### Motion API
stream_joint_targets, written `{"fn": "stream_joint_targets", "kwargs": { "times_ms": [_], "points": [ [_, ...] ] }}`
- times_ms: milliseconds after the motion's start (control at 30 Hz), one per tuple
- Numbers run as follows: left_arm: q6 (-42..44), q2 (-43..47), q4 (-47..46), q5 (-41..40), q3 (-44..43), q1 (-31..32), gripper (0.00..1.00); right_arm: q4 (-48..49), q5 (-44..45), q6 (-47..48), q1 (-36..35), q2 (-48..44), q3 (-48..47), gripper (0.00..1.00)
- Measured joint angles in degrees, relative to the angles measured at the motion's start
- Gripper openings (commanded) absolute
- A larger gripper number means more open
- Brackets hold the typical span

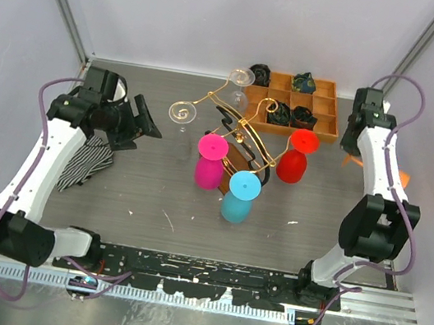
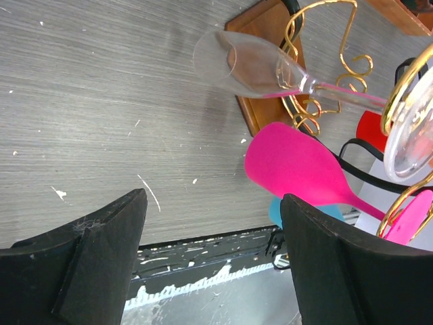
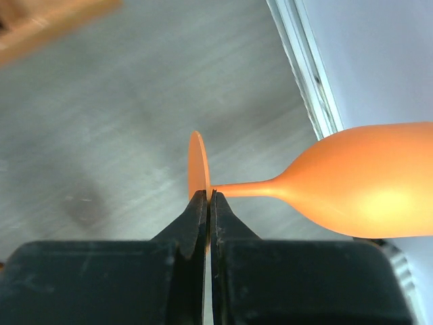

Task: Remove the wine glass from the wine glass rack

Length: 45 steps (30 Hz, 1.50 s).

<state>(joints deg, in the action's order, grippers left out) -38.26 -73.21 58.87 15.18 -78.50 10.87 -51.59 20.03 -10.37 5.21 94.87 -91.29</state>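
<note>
Carrying the orange wine glass away to the right side is judged to be the step in hand. The left gripper (image 2: 213, 202), its jaws spread wide and empty, can stay where it is. The orange glass should then be let go on the right side, away from the gold wine glass rack (image 1: 244, 125). The right gripper (image 3: 208, 196) is clamped on the foot of an orange wine glass (image 3: 365, 179), held well apart from the rack. Five glasses are counted hanging: two clear ones, the pink glass, a blue glass (image 1: 237, 203) and a red glass (image 1: 291, 165). One rack and one wooden compartment tray (image 1: 333, 124) are seen.
</note>
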Motion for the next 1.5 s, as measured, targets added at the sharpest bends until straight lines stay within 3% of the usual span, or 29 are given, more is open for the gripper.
{"fn": "stream_joint_targets", "kwargs": {
  "times_ms": [500, 933, 1333, 1500],
  "points": [
    [0.02, 3.61, -0.74, 2.08, 3.52, 0.0, 0.87, -8.39, 23.12, -9.99, 0.31, 13.51, 9.44, 0.01],
    [0.31, 4.72, -0.61, 2.29, 3.54, 0.0, 0.87, -15.89, 34.49, -23.23, 2.67, 26.84, 6.58, 0.01],
    [0.28, 6.21, 0.66, 2.32, 6.73, -0.22, 0.91, -20.44, 40.19, -27.04, 2.78, 33.79, 0.9, 0.01],
    [0.31, 6.19, 0.96, 2.27, 6.69, -0.22, 0.91, -19.28, 39.26, -25.49, 2.78, 33.94, 0.07, 0.17]
  ]
}}
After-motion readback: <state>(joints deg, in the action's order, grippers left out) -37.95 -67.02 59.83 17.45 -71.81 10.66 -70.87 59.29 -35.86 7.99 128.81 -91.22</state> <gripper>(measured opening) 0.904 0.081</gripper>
